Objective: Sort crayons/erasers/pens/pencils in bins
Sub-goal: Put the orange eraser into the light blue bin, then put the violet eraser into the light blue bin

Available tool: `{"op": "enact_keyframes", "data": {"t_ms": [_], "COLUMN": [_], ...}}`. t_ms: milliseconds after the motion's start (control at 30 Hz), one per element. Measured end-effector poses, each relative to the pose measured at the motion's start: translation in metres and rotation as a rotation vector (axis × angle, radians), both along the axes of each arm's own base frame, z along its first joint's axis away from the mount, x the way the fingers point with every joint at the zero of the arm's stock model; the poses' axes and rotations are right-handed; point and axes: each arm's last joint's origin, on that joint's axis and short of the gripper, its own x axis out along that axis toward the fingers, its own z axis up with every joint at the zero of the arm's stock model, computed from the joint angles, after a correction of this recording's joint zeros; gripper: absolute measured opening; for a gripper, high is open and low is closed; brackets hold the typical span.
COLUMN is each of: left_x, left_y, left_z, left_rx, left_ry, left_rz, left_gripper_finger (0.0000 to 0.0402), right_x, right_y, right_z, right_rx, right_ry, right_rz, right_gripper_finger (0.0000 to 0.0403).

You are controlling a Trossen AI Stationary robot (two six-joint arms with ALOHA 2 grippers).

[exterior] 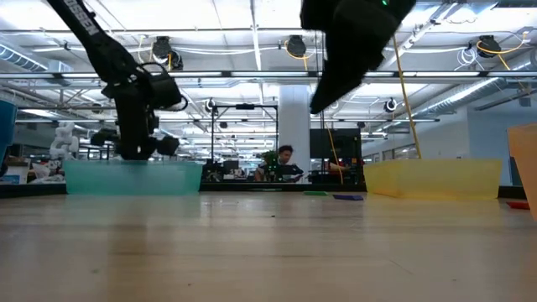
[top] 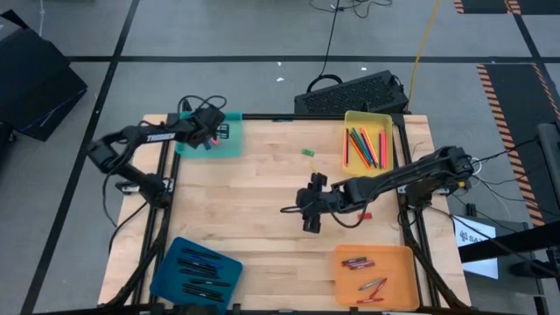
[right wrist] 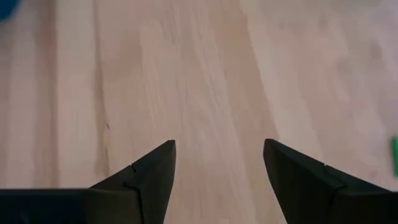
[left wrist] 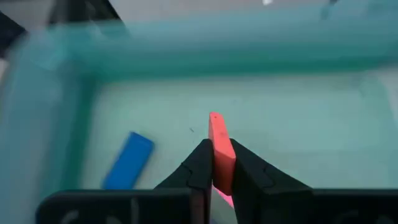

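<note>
My left gripper (top: 213, 138) hovers over the teal bin (top: 229, 145) at the table's far left, shut on a red eraser (left wrist: 219, 149). A blue eraser (left wrist: 129, 159) lies on the bin's floor. My right gripper (right wrist: 219, 165) is open over bare wood near the table's middle (top: 311, 208), holding nothing. A green eraser (top: 308, 151) lies on the table beyond it. The yellow bin (top: 367, 140) holds pencils, the dark blue bin (top: 197, 271) pens, the orange bin (top: 374, 273) crayons. My left gripper pinches the red eraser's two broad sides (left wrist: 221, 167) between its two fingers. The fingers come from above, pointing down into the teal bin. The eraser sticks out past the fingertips, clear of the bin's floor.
A small red piece (top: 365, 215) lies on the wood beside my right arm. A black keyboard-like box (top: 350, 92) sits beyond the table's far edge. Bare wood spreads between the four bins.
</note>
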Motion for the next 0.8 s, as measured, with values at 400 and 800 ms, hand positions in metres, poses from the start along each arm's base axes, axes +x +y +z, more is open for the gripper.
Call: {"op": "enact_keyframes", "data": {"t_ms": [400, 800], "left_x": [-0.016, -0.036], "left_y": [0.006, -0.051], "left_z": [0.02, 0.12], "left_rx": [-0.14, 0.124], "left_ry": [-0.112, -0.362], "left_rz": [-0.075, -0.199], "left_gripper_finger": [0.0191, 0.0222], "right_x": [-0.024, -0.02], "right_y": [-0.024, -0.089], "right_z": [-0.036, -0.047], "right_rx": [0.14, 0.319], "right_ry": [0.135, 0.173], "right_rz": [-0.391, -0.744], "right_gripper_finger": [0.0275, 0.0228]}}
